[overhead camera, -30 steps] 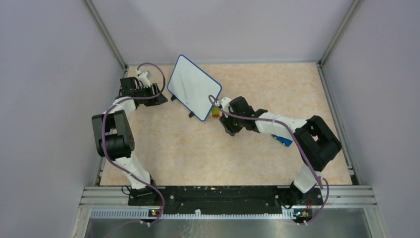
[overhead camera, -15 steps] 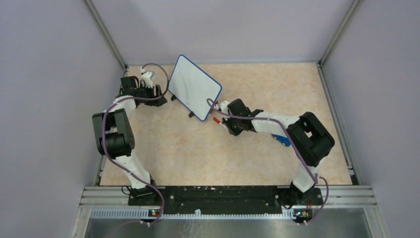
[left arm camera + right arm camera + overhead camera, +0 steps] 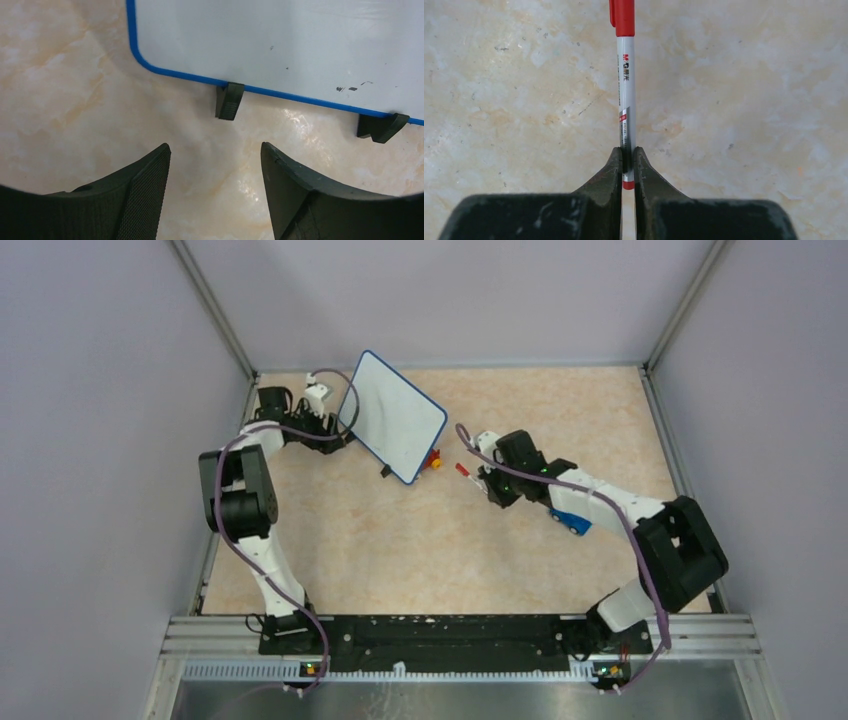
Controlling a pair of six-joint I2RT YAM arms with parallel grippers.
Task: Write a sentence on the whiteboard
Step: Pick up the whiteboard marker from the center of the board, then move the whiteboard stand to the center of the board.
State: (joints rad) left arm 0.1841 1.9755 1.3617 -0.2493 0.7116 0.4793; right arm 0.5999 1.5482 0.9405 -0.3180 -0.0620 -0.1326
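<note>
Top external view: the whiteboard (image 3: 395,415) stands in the upper middle, up and left of the right gripper (image 3: 483,480). That gripper is squeezed tight on a red marker (image 3: 463,469) pointing at the board. The left gripper (image 3: 335,427) is spread apart, just beside the board.

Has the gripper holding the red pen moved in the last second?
Yes. The right gripper, shut on the pen, has pulled back to the right in the top view, away from the whiteboard's lower corner, which it was nearly touching.
</note>
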